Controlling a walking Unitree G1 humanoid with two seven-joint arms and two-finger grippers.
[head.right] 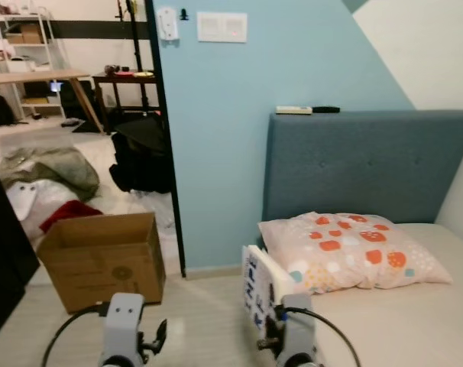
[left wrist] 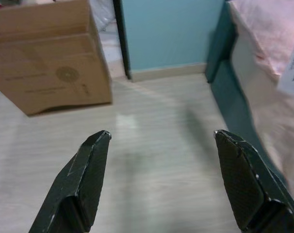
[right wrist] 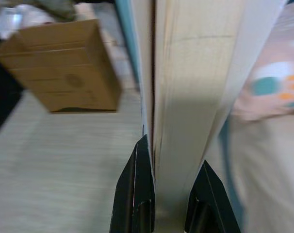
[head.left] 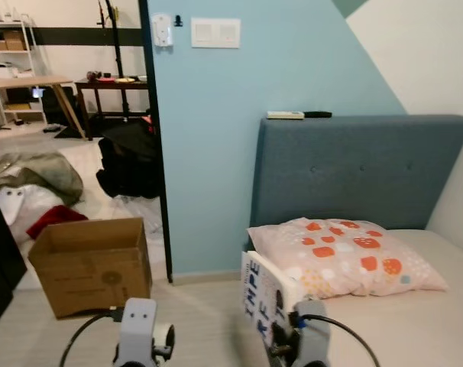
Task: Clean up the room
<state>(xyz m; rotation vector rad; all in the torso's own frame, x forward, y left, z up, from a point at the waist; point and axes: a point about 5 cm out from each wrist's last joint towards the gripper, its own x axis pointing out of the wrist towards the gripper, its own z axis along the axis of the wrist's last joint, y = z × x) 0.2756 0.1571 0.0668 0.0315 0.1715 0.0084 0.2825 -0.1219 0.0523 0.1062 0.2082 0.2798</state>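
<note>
Gripping a white book (head.left: 263,294) upright by its lower edge, the right claw (right wrist: 170,194) has its two black fingers (right wrist: 136,189) clamped on either side of the covers, so the page block rises straight up between them in the right wrist view. From the head camera the book hangs low over the near edge of the bed (head.left: 415,321), its cover with blue lettering turned toward the robot's left, just in front of a pink pillow with orange patches (head.left: 346,256) that lies against the grey-blue headboard (head.left: 361,168). Holding it by the edge, on end, probably keeps it clear of the mattress for carrying. The left claw (left wrist: 159,182) is spread wide with nothing between its fingers, hovering above the pale wood floor (left wrist: 152,145) near the bed's side, likely free for the next item. An open cardboard box (head.left: 90,264) stands on the floor to the robot's left, by the blue wall's end, well apart from the book; it looks like a sensible place for collected clutter. Beyond it, clothes (head.left: 33,172) lie heaped on the floor.
</note>
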